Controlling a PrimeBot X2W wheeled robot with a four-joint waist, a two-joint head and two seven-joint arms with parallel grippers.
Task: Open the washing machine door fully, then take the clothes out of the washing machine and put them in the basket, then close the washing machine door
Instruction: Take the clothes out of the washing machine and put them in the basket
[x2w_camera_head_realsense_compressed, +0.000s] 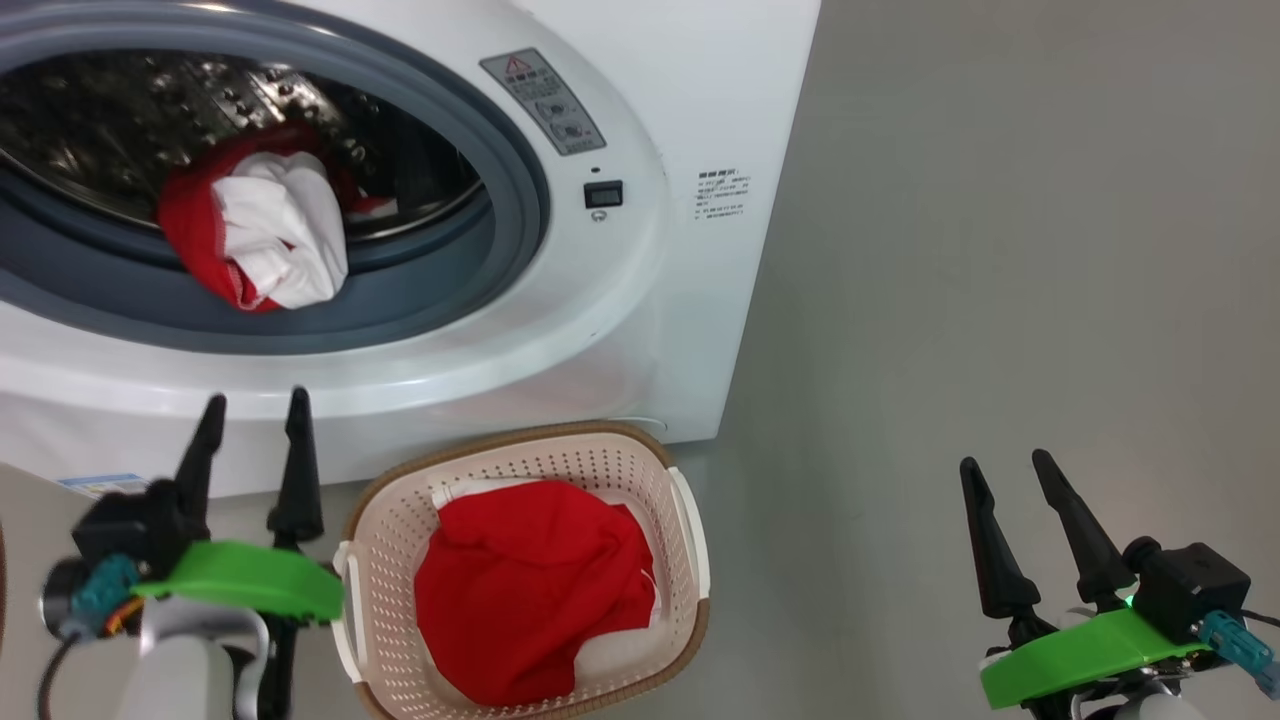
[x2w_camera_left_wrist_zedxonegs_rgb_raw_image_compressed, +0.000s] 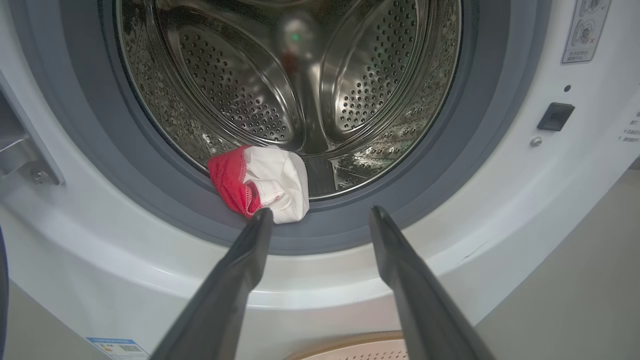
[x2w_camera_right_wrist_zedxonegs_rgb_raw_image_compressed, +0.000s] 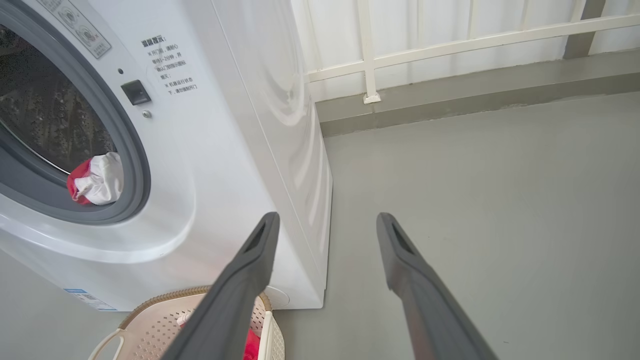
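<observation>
The white washing machine (x2w_camera_head_realsense_compressed: 650, 260) stands with its steel drum (x2w_camera_left_wrist_zedxonegs_rgb_raw_image_compressed: 300, 85) exposed; its door is out of view. A bunched red and white piece of the clothes (x2w_camera_head_realsense_compressed: 255, 235) (x2w_camera_left_wrist_zedxonegs_rgb_raw_image_compressed: 260, 182) (x2w_camera_right_wrist_zedxonegs_rgb_raw_image_compressed: 95, 180) hangs over the drum's front lip onto the grey rubber ring. A second red garment (x2w_camera_head_realsense_compressed: 535, 590) lies in the cream basket (x2w_camera_head_realsense_compressed: 385, 560) (x2w_camera_right_wrist_zedxonegs_rgb_raw_image_compressed: 150, 325) on the floor in front of the machine. My left gripper (x2w_camera_head_realsense_compressed: 255, 398) (x2w_camera_left_wrist_zedxonegs_rgb_raw_image_compressed: 321, 211) is open and empty, just below the opening and left of the basket. Off to the right, over the floor, my right gripper (x2w_camera_head_realsense_compressed: 1004, 460) (x2w_camera_right_wrist_zedxonegs_rgb_raw_image_compressed: 327, 216) is open and empty.
Grey floor (x2w_camera_head_realsense_compressed: 1000, 250) stretches to the right of the machine. In the right wrist view a low kerb (x2w_camera_right_wrist_zedxonegs_rgb_raw_image_compressed: 450, 100) and a white railing (x2w_camera_right_wrist_zedxonegs_rgb_raw_image_compressed: 370, 55) close off the far side. A door hinge bracket (x2w_camera_left_wrist_zedxonegs_rgb_raw_image_compressed: 30, 160) sits at the left of the opening.
</observation>
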